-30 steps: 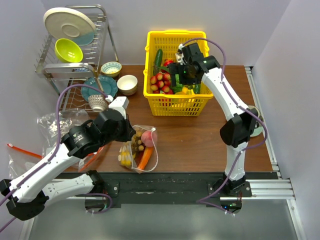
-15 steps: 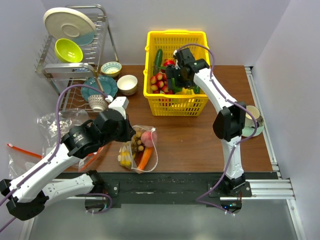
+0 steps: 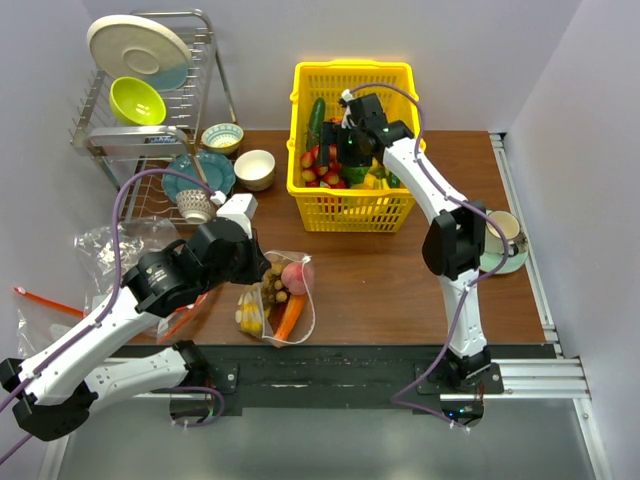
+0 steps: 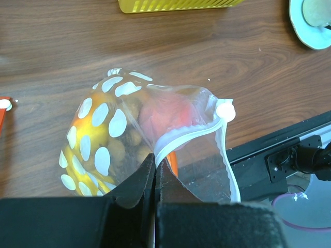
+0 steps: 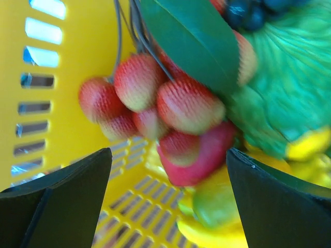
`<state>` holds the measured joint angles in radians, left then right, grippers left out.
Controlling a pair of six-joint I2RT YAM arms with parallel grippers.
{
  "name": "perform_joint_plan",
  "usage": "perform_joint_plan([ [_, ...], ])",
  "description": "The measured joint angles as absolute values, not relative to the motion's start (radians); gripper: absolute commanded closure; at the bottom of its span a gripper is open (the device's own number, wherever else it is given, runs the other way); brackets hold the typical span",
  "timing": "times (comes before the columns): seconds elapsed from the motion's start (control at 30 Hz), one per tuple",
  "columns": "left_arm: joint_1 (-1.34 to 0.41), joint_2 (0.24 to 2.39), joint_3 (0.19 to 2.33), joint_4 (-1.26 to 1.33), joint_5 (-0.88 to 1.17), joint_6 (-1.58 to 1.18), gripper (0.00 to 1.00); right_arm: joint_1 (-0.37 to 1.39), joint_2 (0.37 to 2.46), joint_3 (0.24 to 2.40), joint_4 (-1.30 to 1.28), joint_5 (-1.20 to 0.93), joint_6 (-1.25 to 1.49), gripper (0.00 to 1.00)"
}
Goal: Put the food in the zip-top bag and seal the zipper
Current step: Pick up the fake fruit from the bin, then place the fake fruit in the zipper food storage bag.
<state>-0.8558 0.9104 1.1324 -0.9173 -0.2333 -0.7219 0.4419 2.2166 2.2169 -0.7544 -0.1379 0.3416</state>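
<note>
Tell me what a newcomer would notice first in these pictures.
The bright yellow basket at the back of the table stands out, with the right gripper open over a red fruit cluster inside it. Next comes the dotted zip-top bag at the near edge, with food already in it and its mouth pinched by the shut left gripper. A dish rack stands at the back left.

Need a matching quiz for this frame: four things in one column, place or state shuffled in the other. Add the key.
1. left gripper
2. right gripper
3. peach
4. lime bowl

A. in the rack
B. open, at the basket
C. shut on the bag
D. inside the bag

Pairs: 1-C, 2-B, 3-D, 4-A
</note>
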Motion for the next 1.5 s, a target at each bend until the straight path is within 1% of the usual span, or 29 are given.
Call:
perform_joint_plan([
  [0.13, -0.856, 0.918, 1.137, -0.929, -0.239, -0.722, 1.0, 0.442, 2.291, 2.233, -0.687, -0.178, 0.393, 0.02],
  [0.3, -0.856, 0.942, 1.159, -0.943, -0.245, -0.723, 1.0, 0.443, 2.428, 2.325, -0.679, -0.17, 0.434, 0.02],
  [0.37, -0.856, 0.948, 1.169, -0.95, -0.25, -0.723, 1.0, 0.444, 2.455, 2.342, -0.669, -0.167, 0.443, 0.11],
  [0.4, -0.856, 0.951, 1.173, -0.954, -0.253, -0.723, 1.0, 0.444, 2.457, 2.345, -0.669, -0.167, 0.446, 0.22],
  [0.43, -0.856, 0.953, 1.176, -0.957, -0.255, -0.723, 1.0, 0.445, 2.457, 2.346, -0.67, -0.168, 0.448, 0.38],
  [0.47, -0.856, 0.954, 1.178, -0.96, -0.258, -0.723, 1.0, 0.446, 2.457, 2.347, -0.669, -0.17, 0.448, 0.45],
  [0.53, -0.856, 0.958, 1.183, -0.966, -0.26, -0.724, 1.0, 0.45, 2.457, 2.348, -0.652, -0.177, 0.452, 0.55],
  [0.57, -0.856, 0.96, 1.185, -0.968, -0.262, -0.724, 1.0, 0.452, 2.453, 2.342, -0.64, -0.175, 0.453, 0.66],
  [0.63, -0.856, 0.963, 1.188, -0.967, -0.264, -0.724, 1.0, 0.454, 2.426, 2.296, -0.609, -0.176, 0.453, 0.73],
  [0.67, -0.856, 0.966, 1.189, -0.968, -0.265, -0.724, 1.0, 0.454, 2.406, 2.266, -0.594, -0.176, 0.452, 0.79],
  [0.7, -0.856, 0.968, 1.19, -0.967, -0.265, -0.724, 1.0, 0.454, 2.386, 2.241, -0.585, -0.176, 0.451, 0.81],
  [0.8, -0.856, 0.97, 1.19, -0.967, -0.265, -0.723, 1.0, 0.453, 2.32, 2.203, -0.582, -0.18, 0.443, 0.83],
  [0.93, -0.856, 0.97, 1.19, -0.966, -0.266, -0.722, 1.0, 0.45, 2.209, 2.201, -0.584, -0.196, 0.428, 0.82],
  [1.2, -0.856, 0.969, 1.19, -0.958, -0.271, -0.713, 1.0, 0.451, 1.877, 2.109, -0.57, -0.231, 0.41, 0.81],
  [1.33, -0.856, 0.969, 1.19, -0.956, -0.27, -0.71, 1.0, 0.451, 1.756, 2.012, -0.552, -0.288, 0.412, 0.81],
  [1.5, -0.856, 0.966, 1.19, -0.95, -0.271, -0.709, 1.0, 0.456, 1.644, 1.824, -0.525, -0.42, 0.432, 0.81],
])
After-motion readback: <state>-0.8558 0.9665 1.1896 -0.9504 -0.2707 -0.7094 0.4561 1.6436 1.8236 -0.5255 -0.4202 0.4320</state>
